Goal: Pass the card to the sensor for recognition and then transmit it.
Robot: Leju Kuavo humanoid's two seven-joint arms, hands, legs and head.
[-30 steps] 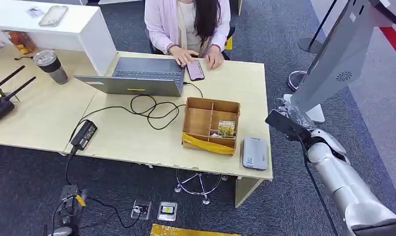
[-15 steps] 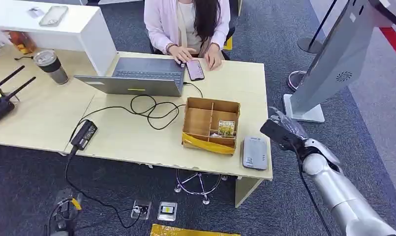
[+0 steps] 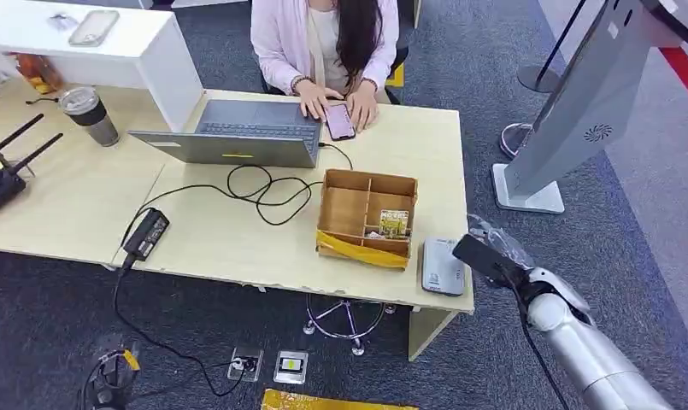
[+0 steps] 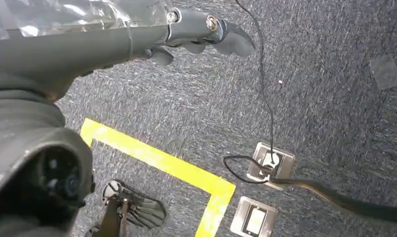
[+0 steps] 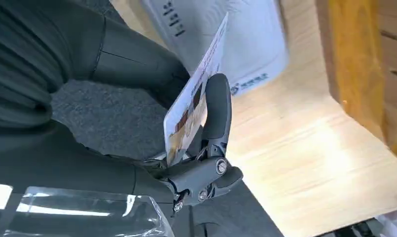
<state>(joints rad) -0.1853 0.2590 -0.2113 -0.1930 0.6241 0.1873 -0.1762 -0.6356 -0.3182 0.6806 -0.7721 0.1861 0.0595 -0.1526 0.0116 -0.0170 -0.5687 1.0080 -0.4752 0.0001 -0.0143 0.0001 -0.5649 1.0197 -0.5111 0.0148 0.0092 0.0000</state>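
Card (image 5: 196,94) white-edged with printed picture, pinched in right hand (image 5: 186,123), left hand (image 4: 137,39) empty, fingers apart

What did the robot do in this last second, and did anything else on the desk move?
The right hand, pinching the card, came down and in toward the grey sensor at the desk corner. The wooden box and laptop stayed put; the left hand hangs over the carpet.

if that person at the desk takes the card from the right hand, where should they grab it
Judging by the right wrist view, the card is pinched at its lower half by the right hand; its free upper edge sticks out toward the grey reader. Pinch that edge, coming from the table side.
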